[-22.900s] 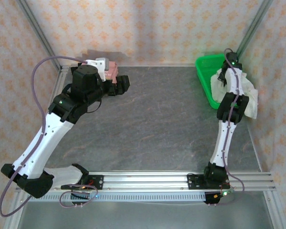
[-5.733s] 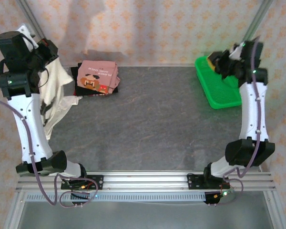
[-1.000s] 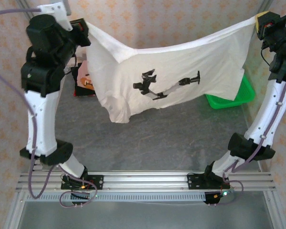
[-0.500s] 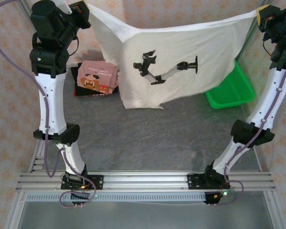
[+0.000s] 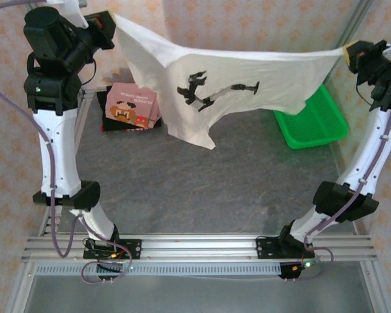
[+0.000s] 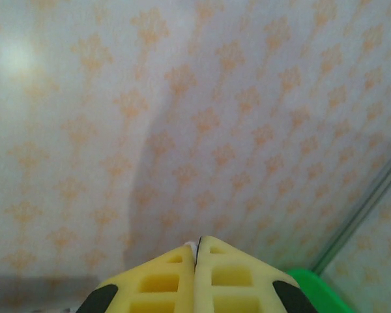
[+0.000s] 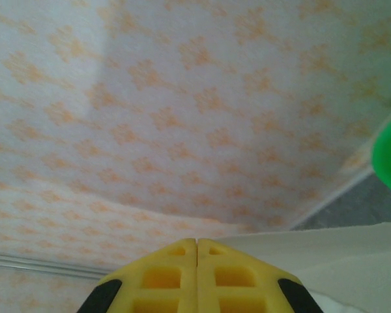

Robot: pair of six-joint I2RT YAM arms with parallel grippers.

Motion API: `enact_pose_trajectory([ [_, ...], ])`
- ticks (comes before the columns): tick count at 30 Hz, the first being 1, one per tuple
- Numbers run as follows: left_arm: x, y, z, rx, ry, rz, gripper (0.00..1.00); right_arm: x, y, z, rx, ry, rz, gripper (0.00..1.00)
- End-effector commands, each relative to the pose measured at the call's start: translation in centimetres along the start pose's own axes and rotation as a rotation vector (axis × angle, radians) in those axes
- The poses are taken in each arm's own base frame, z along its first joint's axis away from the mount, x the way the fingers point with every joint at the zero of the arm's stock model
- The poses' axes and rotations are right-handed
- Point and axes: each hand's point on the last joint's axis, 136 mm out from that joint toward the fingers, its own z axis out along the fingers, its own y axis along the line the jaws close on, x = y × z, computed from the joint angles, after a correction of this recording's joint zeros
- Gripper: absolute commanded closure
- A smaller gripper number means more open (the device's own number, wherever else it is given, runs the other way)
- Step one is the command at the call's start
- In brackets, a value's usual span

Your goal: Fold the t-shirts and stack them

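An off-white t-shirt (image 5: pixel 247 78) with a small black print hangs stretched high above the table between both arms. My left gripper (image 5: pixel 111 23) is shut on its left corner at the top left; a sliver of white cloth shows between the yellow fingertips (image 6: pixel 196 246). At the far right my right gripper (image 5: pixel 349 52) is shut on the other corner, and the shirt's pale cloth (image 7: pixel 352 257) spreads beside its fingers (image 7: pixel 197 242). A folded pink t-shirt (image 5: pixel 131 104) with a brown pixel face lies on a black one (image 5: pixel 109 120) at the table's back left.
A green plastic basket (image 5: pixel 316 117) sits at the back right, partly behind the hanging shirt. Patterned walls close in the back and both sides. The grey tabletop (image 5: pixel 215 189) lies bare under the shirt, down to the metal rail at the near edge.
Both grippers have risen a lot and the shirt has come out of the basket, its print now in view. The lower hem has swung up and left, and more of the basket shows.
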Motion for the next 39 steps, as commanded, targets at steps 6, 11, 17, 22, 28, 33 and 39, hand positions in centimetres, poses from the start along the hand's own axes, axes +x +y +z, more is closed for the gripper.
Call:
enact_pose_trajectory([
  [6,13.6,5.7,-6.9,-0.216,0.239,-0.071,1.00,11.3,-14.6,-4.7,0.476,0.148,0.096,1.00],
  [11,25.0,9.5,-11.4,-0.373,0.453,-0.232,1.00,20.3,-23.2,-9.1,0.736,0.273,0.162,1.00],
  [17,33.1,12.6,-18.0,-0.596,0.590,-0.368,1.00,25.1,-27.6,-13.8,0.962,0.360,0.158,1.00],
  [22,36.2,13.9,-22.2,-0.743,0.675,-0.412,1.00,27.1,-29.0,-16.2,1.054,0.383,0.165,1.00],
  [28,39.3,14.5,-27.0,-0.907,0.759,-0.499,1.00,28.7,-29.1,-18.3,1.113,0.417,0.162,1.00],
  [33,39.7,15.3,-31.2,-1.031,0.770,-0.468,1.00,28.8,-29.1,-18.8,1.133,0.416,0.161,1.00],
  [39,39.7,15.8,-31.8,-1.072,0.822,-0.410,1.00,29.0,-29.3,-19.0,1.152,0.431,0.169,1.00],
])
